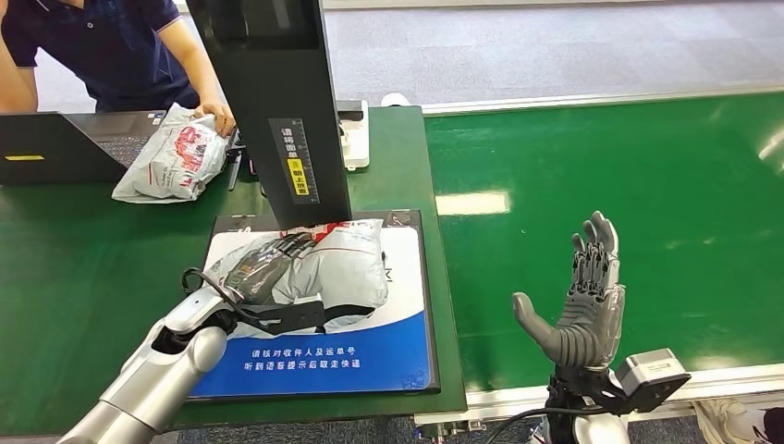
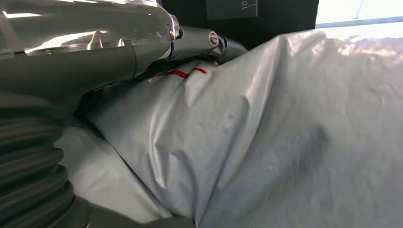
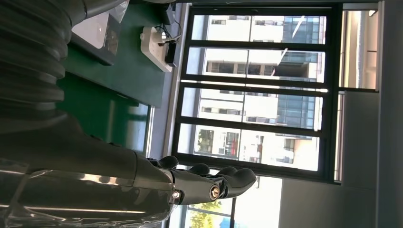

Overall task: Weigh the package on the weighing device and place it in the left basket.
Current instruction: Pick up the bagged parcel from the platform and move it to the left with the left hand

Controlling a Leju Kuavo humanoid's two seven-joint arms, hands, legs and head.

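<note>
The grey package is lying on the weighing device at lower centre of the head view so it can register. The left robot hand is resting over it, fingers wrapping the wrinkled plastic, probably readying a lift. The right robot hand is standing spread and empty at lower right, over the green worktop.

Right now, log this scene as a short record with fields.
package: grey bag lying on the weighing device's platform
left hand: fingers laid over the package, grip not clear
right hand: raised, open, above the green belt
second parcel: white bag on the table by the laptop, a person's hand touching it
basket: no value to log
</note>
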